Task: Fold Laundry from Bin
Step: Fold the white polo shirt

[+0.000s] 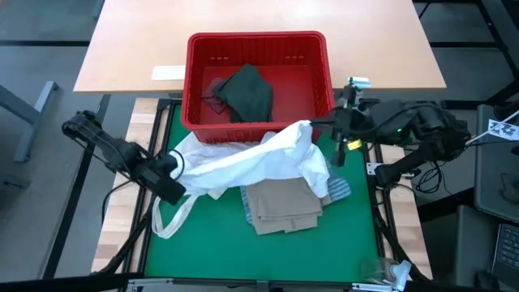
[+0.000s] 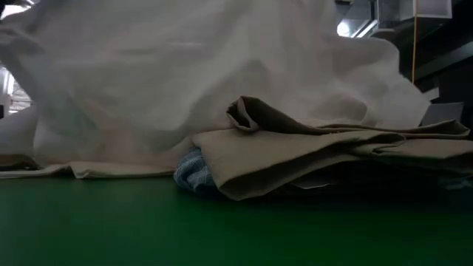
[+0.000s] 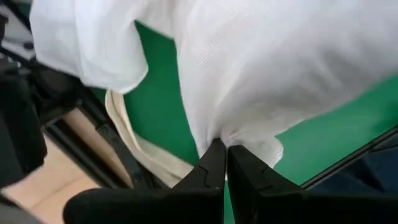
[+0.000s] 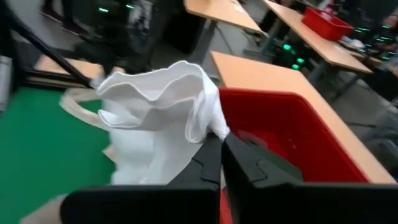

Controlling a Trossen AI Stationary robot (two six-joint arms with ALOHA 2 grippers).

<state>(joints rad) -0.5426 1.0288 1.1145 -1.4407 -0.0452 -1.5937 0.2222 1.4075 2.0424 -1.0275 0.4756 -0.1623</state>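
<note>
A large white shirt (image 1: 243, 162) stretches between my two grippers above the green mat (image 1: 211, 251). My left gripper (image 1: 177, 168) is shut on its left end, near the mat's left edge. My right gripper (image 1: 314, 127) is shut on its right end, raised beside the near right corner of the red bin (image 1: 255, 38). A dark green-grey top (image 1: 247, 91) lies in the bin. A folded tan shirt (image 1: 284, 207) rests flat on the mat, partly under the white shirt, with blue-striped cloth (image 1: 339, 191) beneath its right side. My left gripper pinches a bunched bit of the white shirt (image 3: 233, 138) between its two fingers, which point steeply down. The cloth rises and spreads away from the fingertips. My right gripper pinches a ruffled edge of the white shirt (image 4: 208, 127) between its fingers, coming roughly level from the table's right. The cloth hangs slack below them, with its lower part on the tan shirt.
A cream strap loop (image 1: 166, 221) lies on the mat and over its left edge, below my left gripper. A wooden table (image 1: 130, 49) lies around and beyond the bin, with a white slip (image 1: 168, 72) on it. Bare mat lies along the near edge.
</note>
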